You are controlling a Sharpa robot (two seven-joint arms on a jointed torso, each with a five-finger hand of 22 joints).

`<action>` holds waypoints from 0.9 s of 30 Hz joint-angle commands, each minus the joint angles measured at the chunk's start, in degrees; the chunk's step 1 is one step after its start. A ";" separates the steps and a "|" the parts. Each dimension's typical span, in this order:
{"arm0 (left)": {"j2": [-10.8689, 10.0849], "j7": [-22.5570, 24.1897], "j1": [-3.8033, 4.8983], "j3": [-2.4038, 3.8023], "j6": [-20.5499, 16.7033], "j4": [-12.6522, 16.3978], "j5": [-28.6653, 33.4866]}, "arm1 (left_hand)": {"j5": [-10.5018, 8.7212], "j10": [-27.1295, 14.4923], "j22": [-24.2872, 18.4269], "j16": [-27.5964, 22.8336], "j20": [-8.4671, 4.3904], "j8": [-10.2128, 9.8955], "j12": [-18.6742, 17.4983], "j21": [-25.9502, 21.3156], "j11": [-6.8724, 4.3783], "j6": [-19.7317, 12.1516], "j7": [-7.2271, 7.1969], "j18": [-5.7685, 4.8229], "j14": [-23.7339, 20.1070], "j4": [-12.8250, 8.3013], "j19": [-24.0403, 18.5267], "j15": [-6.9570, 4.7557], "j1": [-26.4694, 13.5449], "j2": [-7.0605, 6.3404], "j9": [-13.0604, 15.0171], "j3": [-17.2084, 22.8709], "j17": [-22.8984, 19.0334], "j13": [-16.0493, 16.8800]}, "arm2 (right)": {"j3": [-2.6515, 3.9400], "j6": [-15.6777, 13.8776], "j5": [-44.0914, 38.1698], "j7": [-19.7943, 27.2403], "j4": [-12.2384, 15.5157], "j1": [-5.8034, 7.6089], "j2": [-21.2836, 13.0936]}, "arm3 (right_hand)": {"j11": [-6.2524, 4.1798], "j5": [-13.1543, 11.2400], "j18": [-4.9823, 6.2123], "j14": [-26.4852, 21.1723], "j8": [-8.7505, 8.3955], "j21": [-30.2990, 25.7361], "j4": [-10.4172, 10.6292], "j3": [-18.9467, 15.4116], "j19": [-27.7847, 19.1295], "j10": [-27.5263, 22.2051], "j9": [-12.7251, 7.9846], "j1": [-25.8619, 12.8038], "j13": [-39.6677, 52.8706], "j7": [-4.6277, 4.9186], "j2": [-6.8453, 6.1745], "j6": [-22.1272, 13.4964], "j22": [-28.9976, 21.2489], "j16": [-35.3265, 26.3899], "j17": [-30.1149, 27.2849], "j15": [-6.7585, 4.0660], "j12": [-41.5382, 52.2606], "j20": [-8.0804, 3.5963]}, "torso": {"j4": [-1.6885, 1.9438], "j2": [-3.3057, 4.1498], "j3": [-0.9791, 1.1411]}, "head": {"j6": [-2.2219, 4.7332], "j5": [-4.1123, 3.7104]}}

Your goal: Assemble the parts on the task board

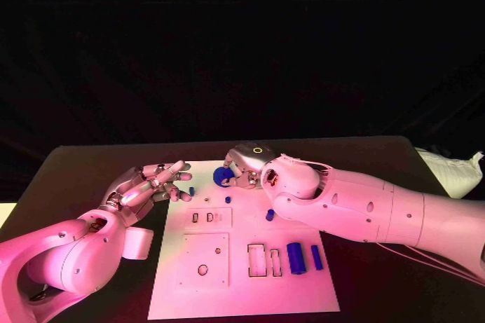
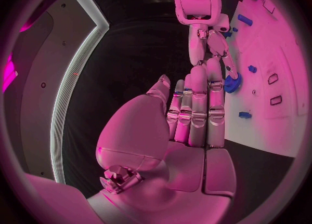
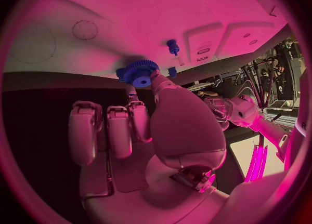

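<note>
Step in hand, as I judge it: seating the blue toothed plastic gear (image 1: pixel 223 176) at the far end of the white flat task board (image 1: pixel 242 295). The right hand (image 1: pixel 242 170) pinches this gear between thumb and a fingertip; the right wrist view shows the gear (image 3: pixel 138 71) edge-on against the board, with the other fingers (image 3: pixel 107 130) curled back from it. Whether the gear already sits on a post cannot be told.

Next move probably calls for lining the gear's bore up with its mount on the board, pressing down, then letting go.

Pose: the right arm reaches across the board's far half, hand tipped down at the far edge of the board, a bit left of centre. The left hand (image 1: pixel 151 186) hovers just off the board's left edge, near the gear, fingers extended and apart, holding nothing.

Two blue bar-shaped parts (image 1: pixel 295 257) lie on the board's near right side, small blue pegs (image 1: pixel 228 199) mid-board.
</note>
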 commanded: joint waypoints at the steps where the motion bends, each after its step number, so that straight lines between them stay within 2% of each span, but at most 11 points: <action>1: 0.04 0.22 0.04 0.03 1.22 0.08 0.01 | 0.06 -0.35 0.06 -0.16 -0.03 -0.38 -0.19 0.36 -0.12 -0.22 0.02 0.43 -0.46 -0.29 -0.56 -0.11 0.66 0.06 0.08 0.05 0.06 0.03 | -0.11 1.57 0.66 1.08 -0.07 -0.05 0.14 | 0.58 -0.82 -0.90 4.79 -0.18 -0.01 1.15 -1.09 0.28 0.75 -0.48 -1.40 6.35 0.36 -1.16 -1.50 0.08 0.36 9.31 0.41 -0.33 0.62 | -0.03 0.05 0.01 | -0.06 0.03; 6: 0.07 0.19 0.04 0.03 1.53 0.07 0.01 | 0.07 -0.35 0.16 -0.17 -0.03 -0.44 -0.28 0.46 -0.12 -0.23 0.02 0.44 -0.50 -0.46 -0.65 -0.11 0.81 0.02 0.09 0.18 0.11 0.00 | -0.21 1.88 1.31 1.64 -0.03 -0.04 0.13 | 0.80 -0.71 -0.88 4.80 -0.04 -0.02 2.15 -2.60 0.25 0.70 -0.78 -2.77 6.37 0.55 -1.59 -2.03 0.06 0.41 9.41 0.63 -0.42 0.88 | 0.00 0.02 -0.02 | -0.22 -0.02; 15: 0.08 0.16 0.04 0.03 1.61 0.02 0.01 | 0.06 -0.37 0.20 -0.18 -0.02 -0.46 -0.32 0.50 -0.11 -0.24 0.03 0.44 -0.52 -0.54 -0.69 -0.11 0.88 -0.01 0.09 0.24 0.13 -0.01 | -0.33 2.03 1.65 1.91 0.03 -0.04 -0.01 | 0.80 -0.41 -0.89 4.83 0.13 0.02 2.07 -2.92 0.28 0.79 -0.82 -3.08 6.56 0.51 -0.71 -1.71 0.15 0.49 9.55 0.67 -0.25 0.97 | 0.06 0.02 -0.01 | -0.26 -0.05; 18: 0.07 0.14 0.04 0.03 1.57 0.04 0.01 | 0.06 -0.37 0.20 -0.18 -0.02 -0.46 -0.32 0.50 -0.11 -0.24 0.03 0.44 -0.52 -0.54 -0.69 -0.11 0.88 -0.01 0.09 0.24 0.13 -0.01 | -0.35 2.90 2.19 1.81 -0.03 -0.04 0.00 | 0.76 -0.20 -0.91 4.85 0.20 0.08 2.09 -2.99 0.32 0.86 -0.82 -3.36 6.68 0.46 0.09 -1.40 0.25 0.53 9.63 0.65 -0.12 0.98 | 0.05 0.03 -0.02 | -0.22 -0.06; 21: 0.05 0.12 0.04 0.03 1.51 0.06 0.01 | 0.06 -0.38 0.22 -0.18 -0.02 -0.48 -0.34 0.52 -0.10 -0.26 0.04 0.44 -0.53 -0.57 -0.72 -0.11 0.91 -0.02 0.09 0.26 0.14 -0.02 | -0.37 4.67 3.85 1.16 -0.39 0.03 0.11 | 0.76 0.99 -0.91 4.86 0.12 0.10 2.14 -4.06 0.32 0.89 -0.93 -6.99 6.80 0.43 2.22 -1.17 0.29 0.56 9.69 0.63 -0.08 0.98 | 0.01 0.02 -0.04 | -0.25 -0.03; 22: 0.04 0.11 0.05 0.03 1.49 0.07 0.01 | 0.06 -0.39 0.24 -0.18 -0.02 -0.49 -0.36 0.53 -0.10 -0.28 0.06 0.44 -0.54 -0.58 -0.73 -0.11 0.91 -0.03 0.08 0.27 0.15 -0.02 | -0.39 5.23 4.46 0.94 -0.59 0.06 0.18 | 0.77 2.13 -0.92 4.86 0.05 0.11 2.07 -4.58 0.32 0.87 -1.02 -8.24 6.80 0.47 2.83 -1.30 0.31 0.56 9.70 0.65 -0.12 0.98 | 0.00 0.02 -0.05 | -0.24 -0.02; 24: 0.04 0.09 0.05 0.03 1.47 0.09 0.01 | 0.06 -0.39 0.24 -0.18 -0.02 -0.49 -0.36 0.53 -0.10 -0.28 0.06 0.44 -0.54 -0.58 -0.73 -0.11 0.91 -0.03 0.08 0.27 0.15 -0.02 | -0.44 6.02 5.33 0.55 -0.94 0.11 0.30 | 0.84 4.45 -0.92 4.85 0.00 0.12 2.03 -5.68 0.31 0.83 -1.18 -9.74 6.80 0.54 3.38 -1.57 0.31 0.55 9.69 0.70 -0.19 1.01 | 0.03 0.04 -0.05 | -0.22 -0.07; 27: 0.05 0.08 0.05 0.03 1.44 0.10 0.01 | 0.06 -0.39 0.24 -0.18 -0.02 -0.49 -0.36 0.53 -0.10 -0.28 0.06 0.44 -0.54 -0.58 -0.73 -0.11 0.91 -0.03 0.08 0.27 0.15 -0.02 | -0.51 6.31 6.10 0.06 -1.27 0.14 0.41 | 0.94 5.46 -0.92 4.86 -0.05 0.14 2.11 -6.99 0.32 0.84 -1.38 -10.65 6.89 0.67 3.76 -1.99 0.36 0.58 9.74 0.78 -0.16 1.08 | 0.07 0.06 0.00 | -0.27 -0.03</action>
